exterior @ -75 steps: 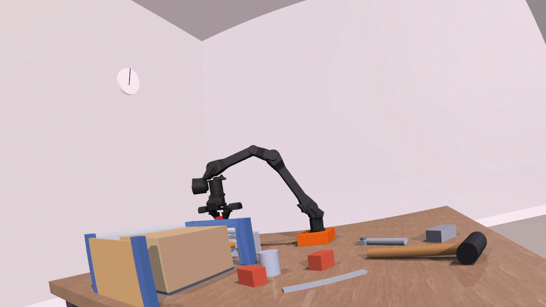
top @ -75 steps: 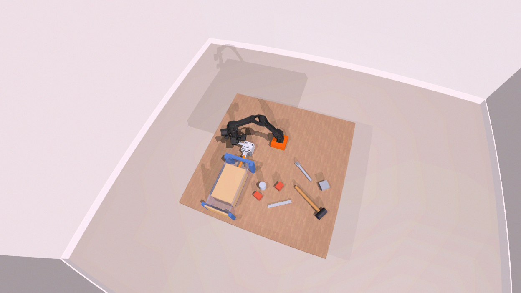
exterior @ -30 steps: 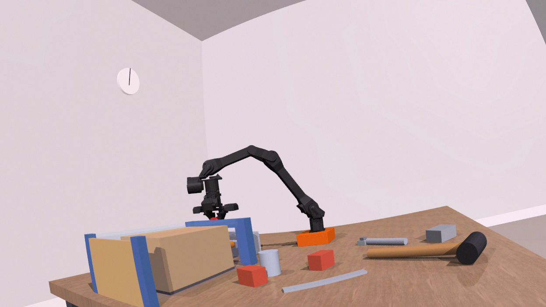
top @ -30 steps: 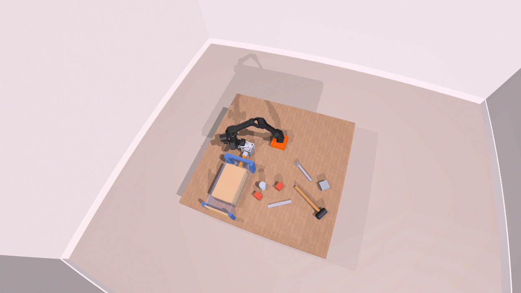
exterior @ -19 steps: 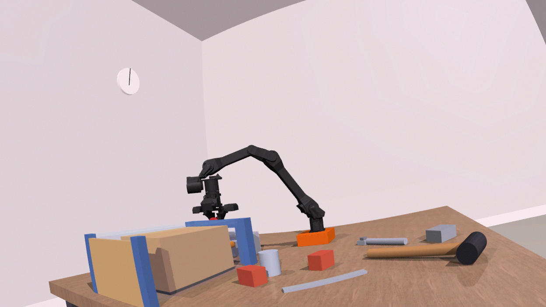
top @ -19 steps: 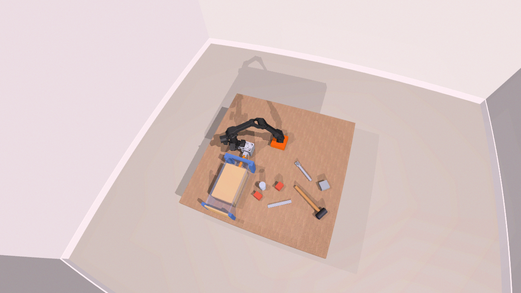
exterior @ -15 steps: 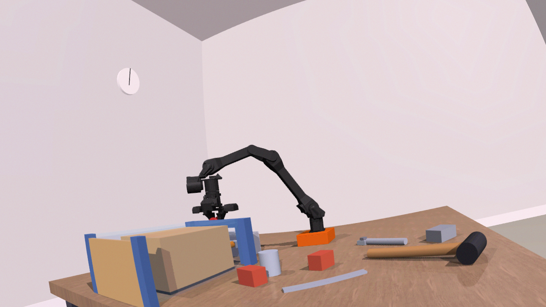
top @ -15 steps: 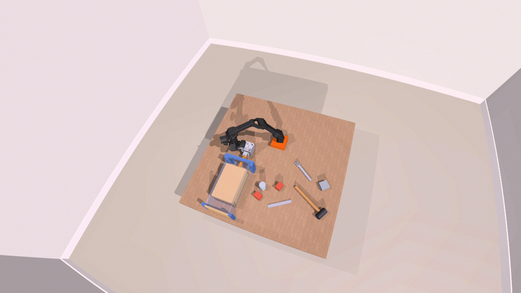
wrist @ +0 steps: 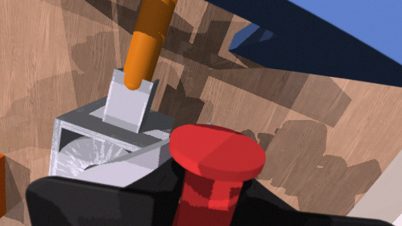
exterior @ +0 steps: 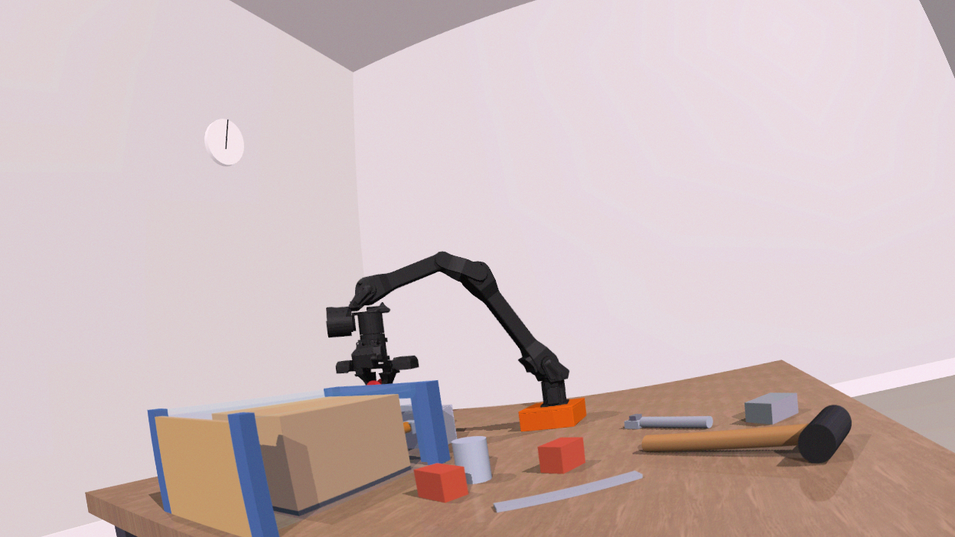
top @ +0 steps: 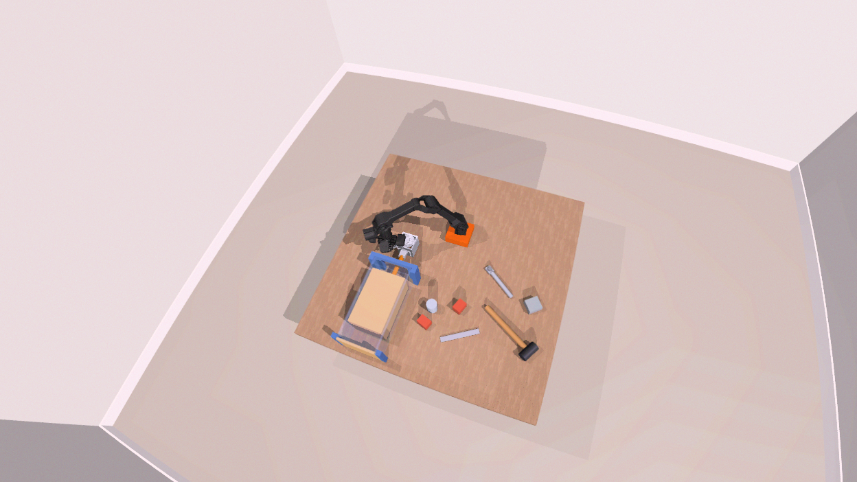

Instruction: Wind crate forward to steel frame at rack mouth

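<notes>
Crate [top: 377, 301] [exterior: 347, 440] flat, seemingly short of blue frame [top: 394, 261] [exterior: 428, 421] [wrist: 371, 24]; pincer [top: 392, 242] [exterior: 378, 382] [wrist: 203, 157] gripping red knob [exterior: 373, 383] [wrist: 216, 150].
Risks: overwinding may tip the crate; a wide swing may knock the frame; an off-circle pull may lift the key from the winch [top: 410, 239] [exterior: 447, 427] [wrist: 81, 120]. Wrist view shows the orange strap [top: 395, 270] [exterior: 406, 426] [wrist: 142, 61] entering the winch, not the crate; top view hides the knob.

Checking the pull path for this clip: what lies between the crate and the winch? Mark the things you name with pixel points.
The blue frame [top: 394, 259] [exterior: 429, 421], with the orange strap [top: 395, 270] [wrist: 143, 51] running through its opening; the top view shows both.
</notes>
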Robot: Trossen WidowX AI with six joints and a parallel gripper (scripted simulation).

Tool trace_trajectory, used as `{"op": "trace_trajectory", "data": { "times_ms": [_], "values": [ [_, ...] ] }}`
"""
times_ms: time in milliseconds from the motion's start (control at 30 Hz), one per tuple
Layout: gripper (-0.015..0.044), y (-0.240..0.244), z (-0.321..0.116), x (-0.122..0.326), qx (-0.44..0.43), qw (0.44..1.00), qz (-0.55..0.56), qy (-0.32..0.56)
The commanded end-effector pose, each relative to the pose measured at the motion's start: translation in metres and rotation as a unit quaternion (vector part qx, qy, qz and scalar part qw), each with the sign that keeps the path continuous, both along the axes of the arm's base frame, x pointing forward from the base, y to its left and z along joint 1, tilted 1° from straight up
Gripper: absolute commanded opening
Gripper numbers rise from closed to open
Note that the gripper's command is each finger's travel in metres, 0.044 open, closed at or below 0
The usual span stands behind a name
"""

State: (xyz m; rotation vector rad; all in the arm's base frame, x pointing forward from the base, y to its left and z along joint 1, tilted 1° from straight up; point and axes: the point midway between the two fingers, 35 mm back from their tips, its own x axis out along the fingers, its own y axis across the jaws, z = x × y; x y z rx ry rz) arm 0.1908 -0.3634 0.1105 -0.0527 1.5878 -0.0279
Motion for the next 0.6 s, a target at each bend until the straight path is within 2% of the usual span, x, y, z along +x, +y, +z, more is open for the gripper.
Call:
{"op": "trace_trajectory", "data": {
  "times_ms": [0, 567],
  "values": [
    [0.0, 0.014, -0.002, 0.016, 0.013, 1.0, 0.011, -0.012],
    [0.0, 0.029, -0.002, 0.028, 0.014, 1.0, 0.011, -0.012]
  ]
}}
